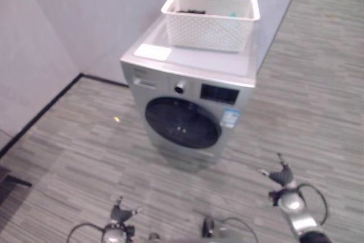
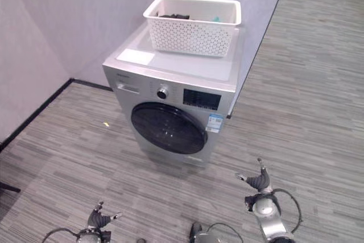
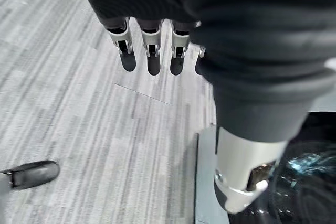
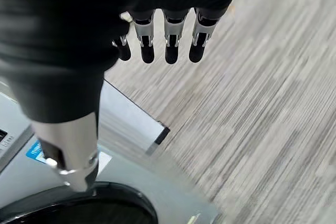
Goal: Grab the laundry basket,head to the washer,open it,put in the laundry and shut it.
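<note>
A white perforated laundry basket (image 1: 211, 20) stands on top of a silver front-loading washer (image 1: 187, 72), toward its back right; dark and teal laundry (image 2: 176, 15) shows inside it. The washer's round dark door (image 1: 182, 122) is closed. My left hand (image 1: 120, 215) is low at the bottom left, over the floor in front of the washer, its fingers (image 3: 152, 51) straight and holding nothing. My right hand (image 1: 282, 177) hangs at the lower right, well short of the washer, fingers (image 4: 168, 43) straight and empty.
Grey partition walls (image 1: 85, 15) stand behind and left of the washer, with a black baseboard along the left wall. Striped grey floor (image 1: 318, 101) stretches to the right. A white sheet (image 1: 152, 52) lies on the washer's top left. A small yellow scrap (image 1: 116, 119) lies on the floor.
</note>
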You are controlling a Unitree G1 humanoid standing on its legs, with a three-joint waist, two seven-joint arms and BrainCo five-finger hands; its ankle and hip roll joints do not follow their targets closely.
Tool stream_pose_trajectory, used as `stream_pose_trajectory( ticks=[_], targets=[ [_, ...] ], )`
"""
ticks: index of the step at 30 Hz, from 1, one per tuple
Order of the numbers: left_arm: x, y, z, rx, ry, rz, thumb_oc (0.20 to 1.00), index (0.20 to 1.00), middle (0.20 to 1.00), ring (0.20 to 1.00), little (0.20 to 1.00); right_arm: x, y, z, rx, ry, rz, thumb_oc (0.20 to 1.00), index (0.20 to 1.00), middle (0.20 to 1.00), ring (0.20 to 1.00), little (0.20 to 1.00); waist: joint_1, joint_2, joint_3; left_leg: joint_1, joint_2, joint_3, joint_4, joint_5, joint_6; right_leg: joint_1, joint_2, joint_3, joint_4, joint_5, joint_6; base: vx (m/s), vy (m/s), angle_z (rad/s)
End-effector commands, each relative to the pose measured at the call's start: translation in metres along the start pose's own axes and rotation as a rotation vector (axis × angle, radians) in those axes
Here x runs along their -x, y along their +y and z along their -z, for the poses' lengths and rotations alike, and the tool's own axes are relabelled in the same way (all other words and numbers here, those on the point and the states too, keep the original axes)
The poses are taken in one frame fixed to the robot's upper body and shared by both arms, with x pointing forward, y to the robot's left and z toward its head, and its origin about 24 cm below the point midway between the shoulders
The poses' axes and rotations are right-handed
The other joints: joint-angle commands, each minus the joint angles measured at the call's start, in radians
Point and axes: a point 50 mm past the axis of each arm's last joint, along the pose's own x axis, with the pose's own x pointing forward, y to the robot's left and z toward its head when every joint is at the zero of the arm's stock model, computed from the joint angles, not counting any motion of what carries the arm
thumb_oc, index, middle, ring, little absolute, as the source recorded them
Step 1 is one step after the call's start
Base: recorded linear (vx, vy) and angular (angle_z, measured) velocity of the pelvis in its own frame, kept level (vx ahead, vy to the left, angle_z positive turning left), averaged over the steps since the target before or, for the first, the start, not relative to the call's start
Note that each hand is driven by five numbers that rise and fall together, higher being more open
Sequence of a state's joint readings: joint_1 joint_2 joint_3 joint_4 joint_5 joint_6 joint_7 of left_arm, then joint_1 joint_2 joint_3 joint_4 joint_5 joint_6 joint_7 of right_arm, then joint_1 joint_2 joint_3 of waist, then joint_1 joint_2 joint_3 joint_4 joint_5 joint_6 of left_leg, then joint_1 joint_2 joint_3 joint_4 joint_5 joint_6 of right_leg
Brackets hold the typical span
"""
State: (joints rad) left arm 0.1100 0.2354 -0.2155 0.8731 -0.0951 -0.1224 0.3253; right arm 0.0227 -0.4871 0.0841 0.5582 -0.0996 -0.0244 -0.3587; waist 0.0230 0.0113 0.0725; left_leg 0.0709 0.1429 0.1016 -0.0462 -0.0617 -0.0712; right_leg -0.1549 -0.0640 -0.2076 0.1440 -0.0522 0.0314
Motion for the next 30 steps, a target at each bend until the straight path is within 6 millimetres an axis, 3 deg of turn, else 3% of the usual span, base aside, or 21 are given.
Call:
stream_pose_trajectory(
  ticks=[1, 8, 12, 15, 19, 24, 30],
  targets=[
    [-0.007, 0.008, -0.025, -0.007, -0.117, -0.004, 1.000, 1.000, 1.000, 1.000, 1.000, -0.016, -0.022, -0.028, 0.082, -0.127, 0.054, 1.000, 1.000, 1.000, 1.000, 1.000, 0.014, -0.031, 0.018, -0.026, 0.001, -0.063, -0.020, 0.051, -0.006, 0.165, -0.103, -0.008, -0.074, -0.021, 0.092, 0.00, -0.006, 0.06],
    [-0.005, 0.014, -0.035, 0.005, -0.180, 0.015, 1.000, 1.000, 1.000, 1.000, 1.000, -0.034, -0.026, -0.041, 0.094, -0.125, 0.055, 1.000, 1.000, 1.000, 1.000, 1.000, 0.044, -0.030, 0.050, -0.095, -0.009, -0.099, -0.014, 0.067, -0.003, 0.134, -0.112, -0.038, -0.081, -0.013, 0.092, -0.05, -0.010, 0.12],
    [-0.004, 0.019, -0.048, 0.003, -0.248, 0.026, 1.000, 1.000, 1.000, 1.000, 1.000, -0.052, -0.027, -0.073, 0.089, -0.178, 0.062, 1.000, 1.000, 1.000, 1.000, 1.000, 0.067, -0.023, 0.096, -0.158, -0.015, -0.115, 0.013, 0.073, 0.002, 0.088, -0.118, -0.041, -0.067, -0.006, 0.090, -0.12, 0.013, 0.17],
    [-0.004, 0.023, -0.062, 0.040, -0.303, 0.019, 1.000, 1.000, 1.000, 1.000, 1.000, -0.068, -0.020, -0.118, 0.081, -0.242, 0.078, 1.000, 1.000, 1.000, 1.000, 1.000, 0.101, -0.017, 0.151, -0.235, -0.027, -0.128, 0.042, 0.086, 0.009, 0.034, -0.125, -0.044, -0.058, 0.009, 0.088, -0.18, 0.025, 0.03],
    [-0.004, 0.023, -0.065, 0.039, -0.318, 0.018, 1.000, 1.000, 1.000, 1.000, 1.000, -0.073, -0.021, -0.136, 0.077, -0.275, 0.094, 1.000, 1.000, 1.000, 1.000, 1.000, 0.110, -0.016, 0.164, -0.264, -0.032, -0.138, 0.049, 0.090, 0.010, 0.016, -0.130, -0.049, -0.057, 0.013, 0.087, -0.05, 0.008, 0.13],
    [-0.004, 0.031, -0.075, 0.074, -0.367, -0.014, 1.000, 1.000, 1.000, 1.000, 1.000, -0.083, -0.038, -0.174, 0.088, -0.324, 0.165, 1.000, 1.000, 1.000, 1.000, 1.000, 0.136, -0.002, 0.200, -0.310, -0.044, -0.143, 0.063, 0.099, 0.010, -0.026, -0.136, -0.047, -0.046, 0.021, 0.085, -0.07, 0.015, 0.08],
    [-0.005, 0.037, -0.077, 0.109, -0.368, -0.055, 1.000, 1.000, 1.000, 1.000, 1.000, -0.089, -0.064, -0.192, 0.109, -0.335, 0.264, 1.000, 1.000, 1.000, 1.000, 1.000, 0.141, 0.013, 0.216, -0.321, -0.045, -0.136, 0.053, 0.111, 0.006, -0.042, -0.139, -0.039, -0.047, 0.027, 0.085, -0.02, 0.009, 0.01]
  ],
)
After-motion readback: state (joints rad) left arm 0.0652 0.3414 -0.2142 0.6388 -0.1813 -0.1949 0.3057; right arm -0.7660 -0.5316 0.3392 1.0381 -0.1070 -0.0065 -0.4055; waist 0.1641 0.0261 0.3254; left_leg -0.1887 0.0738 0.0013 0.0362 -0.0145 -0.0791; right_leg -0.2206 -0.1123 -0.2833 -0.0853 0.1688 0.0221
